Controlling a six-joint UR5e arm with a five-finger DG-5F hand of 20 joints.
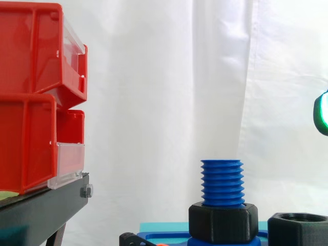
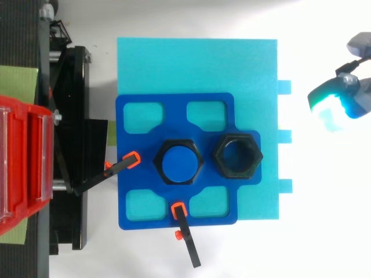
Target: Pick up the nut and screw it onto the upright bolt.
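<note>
1. I see the robot's hand (image 2: 337, 101) glowing green-cyan off the right edge of the flat cyan base board (image 2: 197, 63). In the side view it hangs at the right edge (image 1: 322, 111), higher than the bolt's top. It is spread.
2. The loose black hexagonal plastic nut (image 2: 237, 155) lies flat on the dark blue fixture plate (image 2: 175, 113), just beside the bolt and not touching it.
3. The upright blue threaded plastic bolt (image 1: 221, 182) stands in a black hexagonal collar (image 1: 223, 223) at its base.
4. Two black clamps with orange tips (image 2: 123, 165) (image 2: 185, 234) grip the plate's left and lower edges.
5. Room: the space over the bolt and nut is open against the white curtain (image 1: 154, 77). The stacked red plastic bins (image 1: 31, 102) on the black stand (image 1: 41, 207) sit well to the left.
</note>
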